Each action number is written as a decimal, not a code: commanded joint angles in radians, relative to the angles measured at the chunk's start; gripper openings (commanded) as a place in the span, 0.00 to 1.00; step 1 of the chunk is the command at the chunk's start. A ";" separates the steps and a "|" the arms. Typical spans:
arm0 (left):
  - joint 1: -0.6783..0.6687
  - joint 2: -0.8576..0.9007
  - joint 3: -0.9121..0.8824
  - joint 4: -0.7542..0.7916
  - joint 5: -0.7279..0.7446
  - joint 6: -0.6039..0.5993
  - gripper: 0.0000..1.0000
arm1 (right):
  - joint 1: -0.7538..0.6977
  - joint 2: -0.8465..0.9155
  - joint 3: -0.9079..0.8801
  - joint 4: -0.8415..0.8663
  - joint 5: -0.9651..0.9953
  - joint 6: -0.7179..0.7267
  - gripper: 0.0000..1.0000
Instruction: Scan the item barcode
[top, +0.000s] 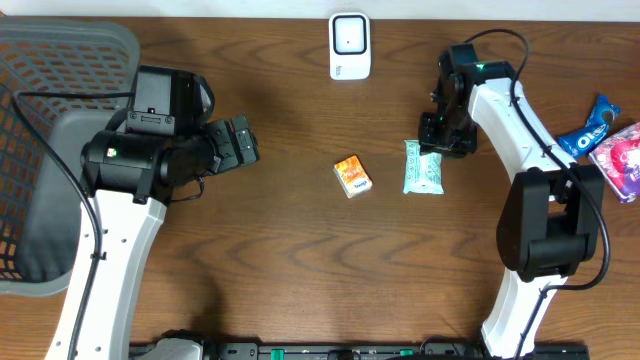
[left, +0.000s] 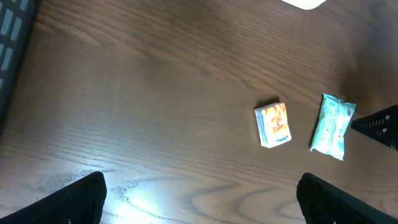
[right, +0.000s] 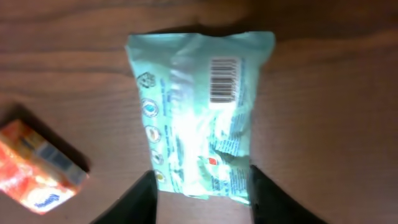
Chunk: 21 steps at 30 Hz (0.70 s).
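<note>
A pale green packet (top: 423, 167) lies flat on the wooden table with its barcode (right: 225, 79) facing up. My right gripper (top: 440, 132) hovers at the packet's far end. In the right wrist view its fingers (right: 202, 193) stand apart, one on each side of the packet (right: 199, 112), so it is open. A small orange box (top: 352, 176) lies just left of the packet. The white scanner (top: 349, 45) stands at the back centre. My left gripper (top: 240, 142) is open over bare table, well left of the orange box (left: 273, 124).
A grey mesh basket (top: 60, 60) fills the far left. A blue snack packet (top: 590, 125) and a pink packet (top: 622, 160) lie at the right edge. The orange box (right: 37, 174) sits well clear of the right gripper's left finger.
</note>
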<state>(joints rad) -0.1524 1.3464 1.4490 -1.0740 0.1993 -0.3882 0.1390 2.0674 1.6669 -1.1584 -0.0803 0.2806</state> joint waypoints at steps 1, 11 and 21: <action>0.003 0.000 0.007 -0.002 -0.010 0.013 0.98 | -0.001 -0.008 0.006 -0.006 0.056 -0.008 0.44; 0.003 0.000 0.007 -0.002 -0.010 0.013 0.98 | 0.005 -0.008 -0.110 0.035 0.045 -0.003 0.16; 0.003 0.000 0.007 -0.003 -0.010 0.013 0.98 | 0.012 -0.023 -0.167 0.082 0.027 0.019 0.25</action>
<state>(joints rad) -0.1524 1.3464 1.4494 -1.0740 0.1993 -0.3878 0.1406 2.0632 1.4807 -1.0634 -0.0479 0.2852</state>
